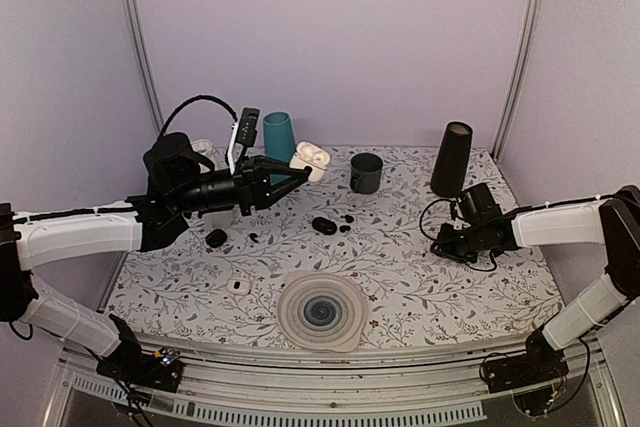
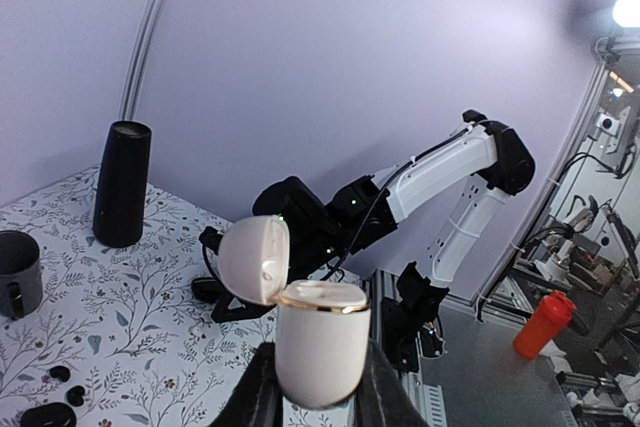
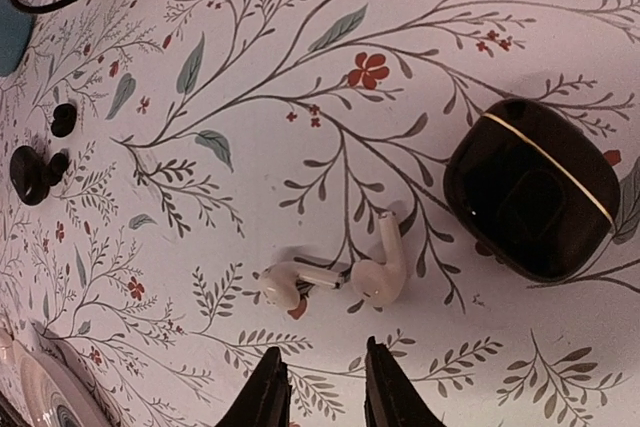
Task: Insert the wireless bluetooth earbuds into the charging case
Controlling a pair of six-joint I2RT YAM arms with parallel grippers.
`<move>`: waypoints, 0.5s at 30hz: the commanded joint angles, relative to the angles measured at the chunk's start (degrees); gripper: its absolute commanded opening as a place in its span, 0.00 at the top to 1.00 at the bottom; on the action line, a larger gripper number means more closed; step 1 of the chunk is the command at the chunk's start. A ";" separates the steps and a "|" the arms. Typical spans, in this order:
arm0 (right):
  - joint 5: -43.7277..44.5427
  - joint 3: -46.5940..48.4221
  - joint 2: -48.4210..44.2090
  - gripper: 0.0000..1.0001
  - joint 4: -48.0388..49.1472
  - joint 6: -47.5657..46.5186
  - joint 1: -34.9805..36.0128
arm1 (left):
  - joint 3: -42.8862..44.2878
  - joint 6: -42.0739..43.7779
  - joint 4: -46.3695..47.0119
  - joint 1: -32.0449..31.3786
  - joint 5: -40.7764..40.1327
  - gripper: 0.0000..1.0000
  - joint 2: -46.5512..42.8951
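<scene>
My left gripper (image 2: 318, 387) is raised above the table, shut on the body of a white charging case (image 2: 318, 342) with a gold rim. The case stands upright with its lid (image 2: 253, 259) hinged open. The top view shows the case (image 1: 310, 160) at the left gripper's (image 1: 290, 175) tips. Two tiny black earbuds (image 1: 346, 219) (image 1: 345, 229) lie mid-table beside a black oval case (image 1: 324, 225). My right gripper (image 3: 325, 387) hovers low with a narrow gap and nothing between its fingers. Just ahead of it lie two white stemmed buds (image 3: 300, 282) (image 3: 382, 267).
A black case with a gold line (image 3: 530, 187) lies right of the white buds. A dark mug (image 1: 366, 173), teal cup (image 1: 279, 137) and tall black cylinder (image 1: 452, 159) stand at the back. A ringed round mat (image 1: 320, 311), small white case (image 1: 238, 285) and another black pod (image 1: 216, 238) lie nearer.
</scene>
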 commanded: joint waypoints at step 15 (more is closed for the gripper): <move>6.54 3.52 7.54 0.78 1.64 -2.23 -1.16 | -0.03 1.11 -1.20 0.78 -0.56 1.00 -2.41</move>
